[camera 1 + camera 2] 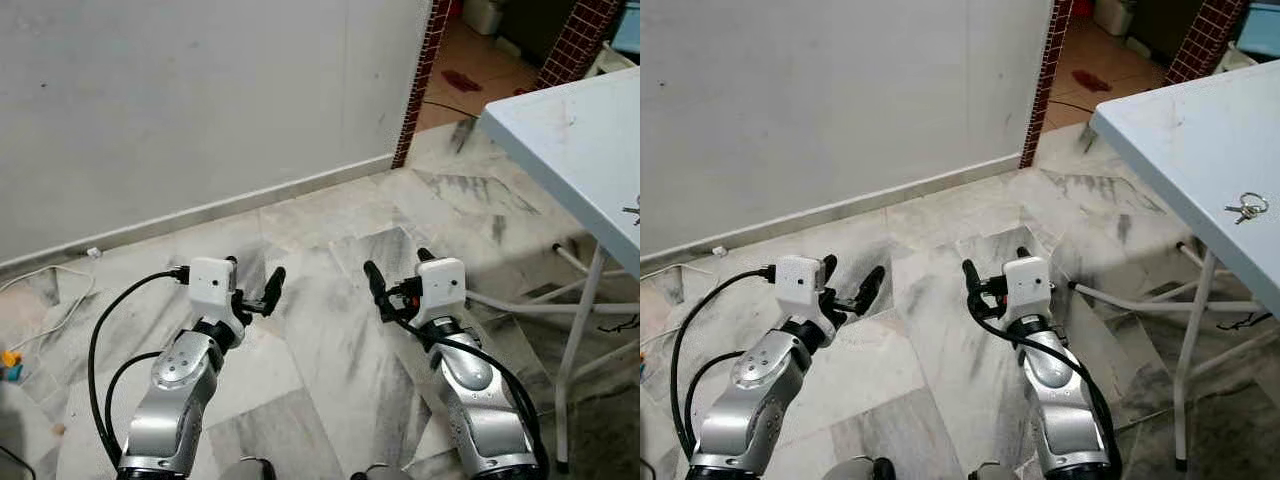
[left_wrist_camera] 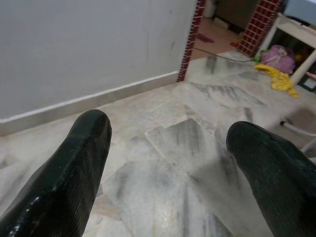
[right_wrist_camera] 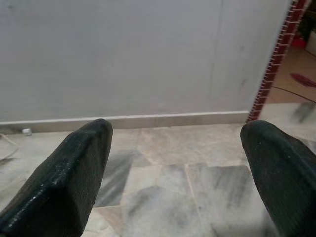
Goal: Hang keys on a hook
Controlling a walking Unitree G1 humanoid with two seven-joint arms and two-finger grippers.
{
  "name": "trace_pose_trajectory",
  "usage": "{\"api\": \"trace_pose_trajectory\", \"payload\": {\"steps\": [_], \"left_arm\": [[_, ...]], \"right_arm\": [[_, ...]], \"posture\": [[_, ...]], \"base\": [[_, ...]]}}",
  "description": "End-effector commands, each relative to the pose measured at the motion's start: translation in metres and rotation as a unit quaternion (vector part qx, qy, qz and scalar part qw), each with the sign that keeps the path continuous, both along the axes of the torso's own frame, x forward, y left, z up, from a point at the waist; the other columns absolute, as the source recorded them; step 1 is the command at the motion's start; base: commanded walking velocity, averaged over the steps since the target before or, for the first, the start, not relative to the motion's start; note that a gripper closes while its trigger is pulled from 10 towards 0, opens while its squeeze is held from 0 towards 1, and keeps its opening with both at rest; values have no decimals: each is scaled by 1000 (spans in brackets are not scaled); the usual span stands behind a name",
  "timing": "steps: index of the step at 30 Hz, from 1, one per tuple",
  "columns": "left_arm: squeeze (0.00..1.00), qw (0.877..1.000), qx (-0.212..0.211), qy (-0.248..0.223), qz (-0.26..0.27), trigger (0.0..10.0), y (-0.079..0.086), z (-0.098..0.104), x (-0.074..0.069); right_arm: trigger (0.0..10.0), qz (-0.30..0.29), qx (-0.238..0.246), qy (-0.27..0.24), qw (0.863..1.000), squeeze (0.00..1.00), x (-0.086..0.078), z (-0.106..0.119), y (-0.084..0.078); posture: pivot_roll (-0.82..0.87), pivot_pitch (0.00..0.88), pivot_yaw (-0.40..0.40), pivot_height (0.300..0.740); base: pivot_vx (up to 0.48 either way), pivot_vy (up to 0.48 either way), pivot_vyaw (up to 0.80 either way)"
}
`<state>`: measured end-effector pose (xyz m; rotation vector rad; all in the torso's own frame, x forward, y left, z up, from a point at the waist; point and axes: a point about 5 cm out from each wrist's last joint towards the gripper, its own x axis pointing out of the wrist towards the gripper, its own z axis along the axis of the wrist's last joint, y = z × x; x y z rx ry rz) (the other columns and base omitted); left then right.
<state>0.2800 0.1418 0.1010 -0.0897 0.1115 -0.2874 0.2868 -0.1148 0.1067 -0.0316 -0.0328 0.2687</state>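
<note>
A small bunch of keys (image 1: 1246, 208) on a ring lies flat on the pale blue desk (image 1: 1180, 130) at the robot's right, near its front edge, ring toward the far side. Any writing is too small to read. Both arms are held low over the marble floor (image 1: 940, 330): left end effector (image 1: 851, 283) released, empty; right end effector (image 1: 995, 262) released, empty.

Both silver arms reach forward, left gripper (image 1: 253, 282) and right gripper (image 1: 398, 272) spread apart, empty.
</note>
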Motion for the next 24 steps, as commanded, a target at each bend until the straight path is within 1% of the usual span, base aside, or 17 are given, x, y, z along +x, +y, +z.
{"api": "trace_pose_trajectory", "payload": {"steps": [1,11,24], "left_arm": [[0,1000,8,22,9,10000,5,-12,-3],[0,1000,8,12,12,10000,5,-10,-1],[0,1000,8,12,12,10000,5,-10,-1]], "right_arm": [[10000,5,-2,-2,1000,0,0,0,3],[10000,-4,0,-6,1000,0,2,2,3],[10000,-3,1,-7,1000,0,3,3,3]], "posture": [[-57,176,23,740],[-51,169,23,740],[-51,169,23,740]], "base": [[0,0,0],[0,0,0],[0,0,0]]}}
